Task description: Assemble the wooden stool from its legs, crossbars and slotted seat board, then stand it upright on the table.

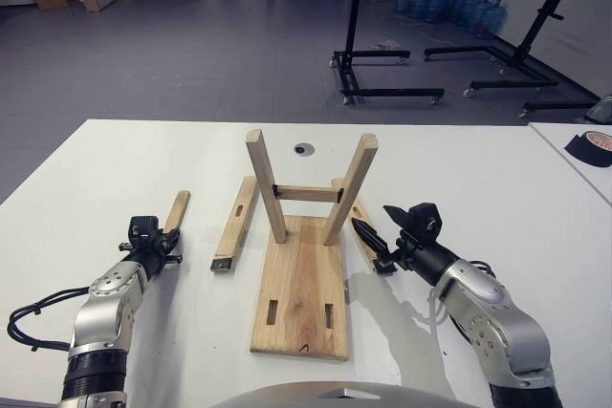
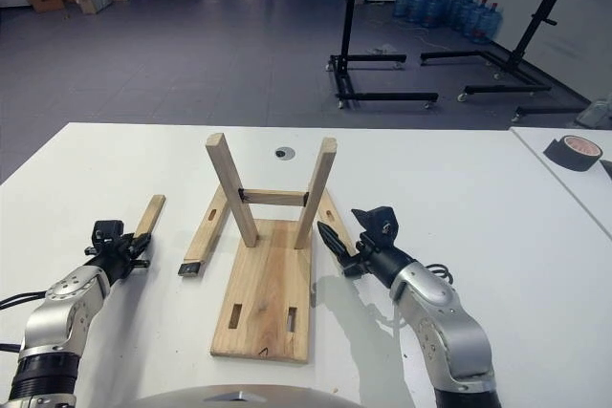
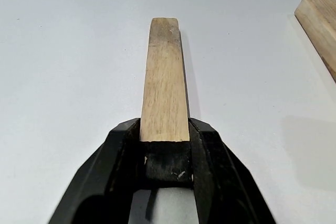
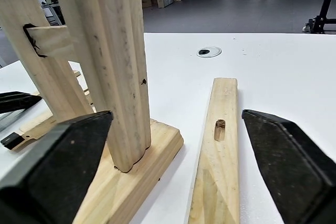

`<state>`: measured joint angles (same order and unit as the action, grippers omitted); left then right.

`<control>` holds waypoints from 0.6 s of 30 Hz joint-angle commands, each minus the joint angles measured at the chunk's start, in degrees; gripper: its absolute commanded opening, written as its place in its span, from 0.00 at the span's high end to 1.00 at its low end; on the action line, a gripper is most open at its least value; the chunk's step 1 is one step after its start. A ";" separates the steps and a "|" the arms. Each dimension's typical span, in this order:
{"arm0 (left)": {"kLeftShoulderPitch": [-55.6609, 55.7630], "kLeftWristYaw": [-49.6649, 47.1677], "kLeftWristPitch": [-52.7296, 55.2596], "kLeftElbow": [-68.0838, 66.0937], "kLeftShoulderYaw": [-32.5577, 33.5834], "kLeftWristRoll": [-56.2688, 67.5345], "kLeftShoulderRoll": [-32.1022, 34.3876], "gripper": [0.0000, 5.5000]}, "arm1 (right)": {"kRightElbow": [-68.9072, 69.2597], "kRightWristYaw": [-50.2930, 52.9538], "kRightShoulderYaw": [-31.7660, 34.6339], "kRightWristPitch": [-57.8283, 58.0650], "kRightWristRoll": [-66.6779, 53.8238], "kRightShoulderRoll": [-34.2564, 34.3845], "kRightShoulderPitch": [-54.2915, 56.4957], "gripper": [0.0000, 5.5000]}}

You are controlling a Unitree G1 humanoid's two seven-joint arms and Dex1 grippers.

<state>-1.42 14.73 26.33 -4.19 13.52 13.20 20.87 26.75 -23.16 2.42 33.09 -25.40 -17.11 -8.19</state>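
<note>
White tabletop point(image 1: 497, 179) fills the foreground of a large hall with a grey floor, black wheeled stands point(image 1: 382, 54) and a cluster of water bottles point(image 1: 449, 2) behind. A round cable port point(image 1: 304, 149) sits in the far middle of the tabletop, and a black tape roll point(image 1: 591, 145) lies on the neighbouring surface to the right.

The slotted seat board point(image 1: 301, 284) lies flat at the centre. Two upright legs, the left one point(image 1: 266, 183) and the right one point(image 1: 351, 186), stand in its far end, leaning slightly apart and joined by a fitted crossbar point(image 1: 308, 194). Two empty slots point(image 1: 272, 311) show at the near end.

A loose leg with a dark end point(image 1: 237, 222) lies flat just left of the board. Another drilled loose leg point(image 4: 218, 150) lies flat just right of the board, close to its edge.

The left end effector point(image 3: 165, 125) rests low at the left of the tabletop, clamped on the near end of a short loose crossbar point(image 3: 165, 77), which lies flat and points away from the robot.

The right end effector point(image 1: 378, 226) is spread wide and holds nothing, with the drilled loose leg lying below its fingers point(image 4: 283, 161).
</note>
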 commanded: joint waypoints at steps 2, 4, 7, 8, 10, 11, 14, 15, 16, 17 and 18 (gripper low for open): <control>-1.12 -0.76 -7.81 4.33 4.48 3.87 -4.52 0.77 | 0.80 -0.71 -0.35 0.79 -1.14 -0.46 -0.34 0.29; -0.35 -1.32 -10.77 7.21 6.97 5.63 -5.31 0.77 | 0.72 -0.81 -0.27 0.90 -1.27 -0.58 -0.20 0.29; 1.66 -0.49 -16.83 16.15 12.08 12.60 -6.47 0.77 | -0.39 -0.89 -0.40 0.70 -0.66 -0.59 0.99 0.29; 2.31 0.89 -18.03 19.48 12.44 14.35 -5.81 0.77 | -0.56 -0.87 -0.33 0.65 -0.72 -0.45 1.35 0.29; 1.94 5.77 -17.96 25.48 10.16 17.12 -3.39 0.77 | 0.15 -1.62 0.60 1.87 -3.46 0.02 1.65 0.29; 0.99 9.32 -17.63 28.31 7.85 18.04 -1.80 0.77 | 1.03 -2.39 1.53 3.27 -6.39 0.38 1.61 0.29; -3.07 18.20 -20.67 33.38 -2.10 11.06 3.61 0.77 | 4.64 -5.14 5.47 11.49 -24.86 0.55 1.59 0.29; -4.09 19.65 -22.87 33.46 -5.35 6.82 4.86 0.77 | 5.30 -5.81 6.70 13.59 -31.49 0.39 1.62 0.29; -4.93 21.02 -25.31 32.59 -7.77 3.49 5.62 0.77 | 5.26 -5.41 7.76 14.98 -37.16 0.57 1.94 0.29; -5.48 21.89 -27.40 31.71 -9.41 0.97 6.16 0.77 | 4.68 -4.40 8.73 16.03 -42.40 0.67 2.46 0.29; -5.83 22.51 -29.10 30.75 -10.36 -0.53 6.43 0.77 | 4.10 -3.01 9.32 16.61 -46.90 0.70 3.09 0.29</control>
<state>-6.27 35.52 0.85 28.32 5.88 16.95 25.62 30.98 -28.48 9.73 47.53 -63.53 -16.55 -6.96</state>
